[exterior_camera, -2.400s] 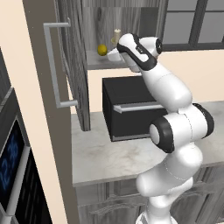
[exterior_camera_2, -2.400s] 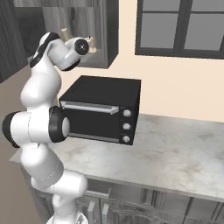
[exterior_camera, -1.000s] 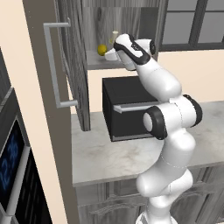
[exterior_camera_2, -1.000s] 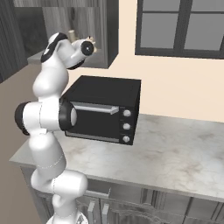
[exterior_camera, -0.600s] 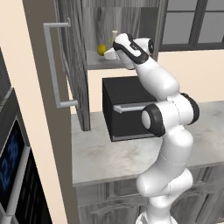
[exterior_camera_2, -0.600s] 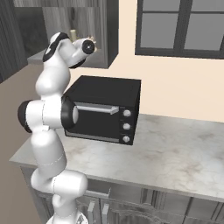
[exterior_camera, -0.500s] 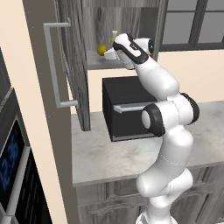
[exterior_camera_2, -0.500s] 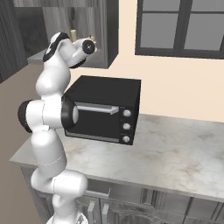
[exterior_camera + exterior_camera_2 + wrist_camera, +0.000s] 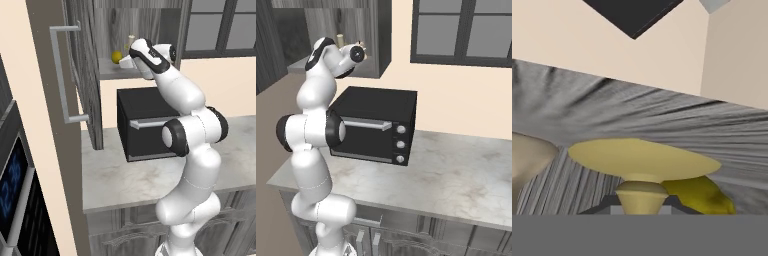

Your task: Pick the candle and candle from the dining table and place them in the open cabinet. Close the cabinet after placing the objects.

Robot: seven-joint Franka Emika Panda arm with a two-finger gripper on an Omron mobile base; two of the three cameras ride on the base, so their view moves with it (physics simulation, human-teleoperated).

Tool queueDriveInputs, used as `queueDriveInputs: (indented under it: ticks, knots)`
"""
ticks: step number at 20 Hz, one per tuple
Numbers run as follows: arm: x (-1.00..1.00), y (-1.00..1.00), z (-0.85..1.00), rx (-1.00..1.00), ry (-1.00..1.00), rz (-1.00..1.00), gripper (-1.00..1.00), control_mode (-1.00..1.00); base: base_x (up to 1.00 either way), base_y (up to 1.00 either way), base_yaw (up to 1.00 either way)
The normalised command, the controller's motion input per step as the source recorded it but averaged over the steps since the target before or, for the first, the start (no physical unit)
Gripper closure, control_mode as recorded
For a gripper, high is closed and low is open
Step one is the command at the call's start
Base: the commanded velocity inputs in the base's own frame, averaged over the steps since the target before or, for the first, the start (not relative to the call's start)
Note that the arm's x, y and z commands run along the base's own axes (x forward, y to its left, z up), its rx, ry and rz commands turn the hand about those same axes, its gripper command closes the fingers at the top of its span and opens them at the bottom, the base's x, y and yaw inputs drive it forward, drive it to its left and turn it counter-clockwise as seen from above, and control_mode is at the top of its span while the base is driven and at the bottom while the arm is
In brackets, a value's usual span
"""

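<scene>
My gripper (image 9: 641, 204) is shut on the slim stem of the gold-holder candle (image 9: 642, 160), whose round gold foot hovers close over the wood-grain shelf (image 9: 662, 125). In the left base view the gripper (image 9: 126, 61) reaches into the open cabinet (image 9: 82, 75), at its shelf (image 9: 111, 71). A cream candle tip (image 9: 131, 40) (image 9: 340, 37) rises just behind the hand; I cannot tell which candle it is. A tan rounded shape (image 9: 527, 155), perhaps the squat candle's base, sits beside the gold foot. The dining table is out of view.
A small yellow ball (image 9: 116, 57) (image 9: 702, 195) lies on the shelf next to the holder. Below the cabinet a black toaster oven (image 9: 150, 125) (image 9: 376, 125) stands on a marble counter (image 9: 456, 170). The cabinet door's silver bar handle (image 9: 62, 75) juts out at left.
Since the earliest frames the hand has swung left, deeper into the cabinet over the shelf. Over the last second it has hardly moved, and the grip stays shut.
</scene>
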Motion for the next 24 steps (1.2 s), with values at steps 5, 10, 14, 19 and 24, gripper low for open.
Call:
queueDriveInputs:
  ticks: [5,10,14,19,24]
  knots:
    - [0.0,0.0,-0.22,0.0,0.0,0.0,1.0,-1.0,0.0,0.0,0.0]
    - [0.0,0.0,-0.22,0.0,0.0,0.0,1.0,-1.0,0.0,0.0,0.0]
    - [0.0,0.02,-0.2,0.0,0.0,0.0,-1.0,-1.0,0.0,0.0,0.0]
    - [0.0,0.0,-0.05,0.0,0.0,0.0,-1.0,-1.0,0.0,0.0,0.0]
    - [-0.02,-0.02,0.0,0.0,-0.01,0.0,-1.0,-1.0,0.0,0.0,0.0]
